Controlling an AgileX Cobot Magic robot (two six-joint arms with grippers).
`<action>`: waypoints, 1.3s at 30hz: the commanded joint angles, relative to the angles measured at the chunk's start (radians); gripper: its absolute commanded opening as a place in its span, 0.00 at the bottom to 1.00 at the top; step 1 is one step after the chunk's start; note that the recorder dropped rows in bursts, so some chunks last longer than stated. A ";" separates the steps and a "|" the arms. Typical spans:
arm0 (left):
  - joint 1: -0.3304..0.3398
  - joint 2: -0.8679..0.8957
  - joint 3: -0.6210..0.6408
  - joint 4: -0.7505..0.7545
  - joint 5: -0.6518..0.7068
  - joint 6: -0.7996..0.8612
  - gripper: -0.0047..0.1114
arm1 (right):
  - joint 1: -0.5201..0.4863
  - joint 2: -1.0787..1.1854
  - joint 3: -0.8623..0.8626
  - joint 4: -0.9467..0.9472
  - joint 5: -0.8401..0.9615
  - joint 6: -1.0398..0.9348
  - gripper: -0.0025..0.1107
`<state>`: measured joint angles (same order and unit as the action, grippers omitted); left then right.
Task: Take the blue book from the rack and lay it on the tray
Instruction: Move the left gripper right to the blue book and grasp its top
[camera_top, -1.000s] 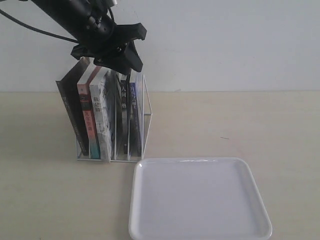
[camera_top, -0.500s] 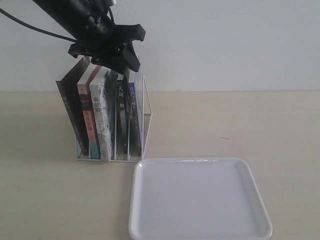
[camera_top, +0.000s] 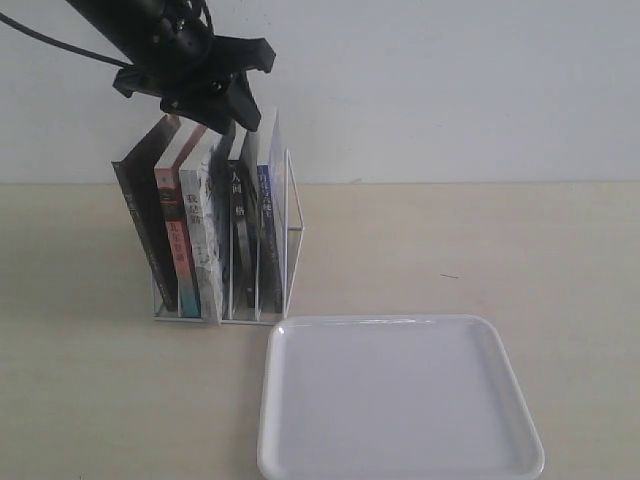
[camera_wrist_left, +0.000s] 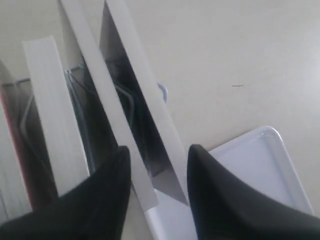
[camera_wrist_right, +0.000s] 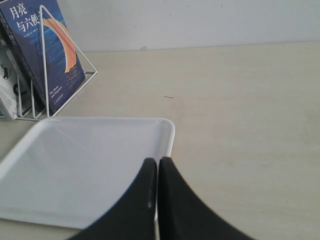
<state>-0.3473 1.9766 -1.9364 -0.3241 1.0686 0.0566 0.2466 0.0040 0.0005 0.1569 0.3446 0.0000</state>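
Observation:
The blue book (camera_top: 268, 225) stands in the rightmost slot of the white wire rack (camera_top: 297, 195), its top raised above the neighbouring books. My left gripper (camera_top: 238, 122) is at its top edge, open. In the left wrist view the black fingers (camera_wrist_left: 107, 195) bracket the blue book's pale page edge (camera_wrist_left: 142, 90) and a second pale edge beside it. The right wrist view shows the blue book's cover (camera_wrist_right: 50, 60) with its orange crescent, behind the rack wire (camera_wrist_right: 95, 72). The white tray (camera_top: 400, 400) lies in front. My right gripper (camera_wrist_right: 158, 160) is shut and holds nothing, over the tray's rim (camera_wrist_right: 167, 135).
In the rack, a black-spined book (camera_top: 240, 210), a white-grey book (camera_top: 200, 240), a red-spined book (camera_top: 175, 240) and a dark leaning book (camera_top: 140, 230) stand left of the blue one. A pale wall rises behind the beige table (camera_top: 500, 250). The tray's corner (camera_wrist_left: 250, 165) shows below the left fingers.
The left gripper has risen and shifted left over the rack. The blue book's top edge now stands higher than before.

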 joint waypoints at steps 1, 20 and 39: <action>0.000 -0.018 -0.001 -0.075 -0.013 0.001 0.36 | -0.006 -0.004 -0.001 -0.008 -0.011 -0.007 0.02; -0.002 0.039 -0.001 -0.180 -0.022 0.072 0.36 | -0.006 -0.004 -0.001 -0.008 -0.011 -0.007 0.02; -0.002 0.077 0.001 -0.149 -0.020 0.072 0.36 | -0.006 -0.004 -0.001 -0.008 -0.011 -0.007 0.02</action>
<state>-0.3473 2.0575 -1.9364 -0.4828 1.0415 0.1236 0.2466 0.0040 0.0005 0.1569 0.3446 0.0000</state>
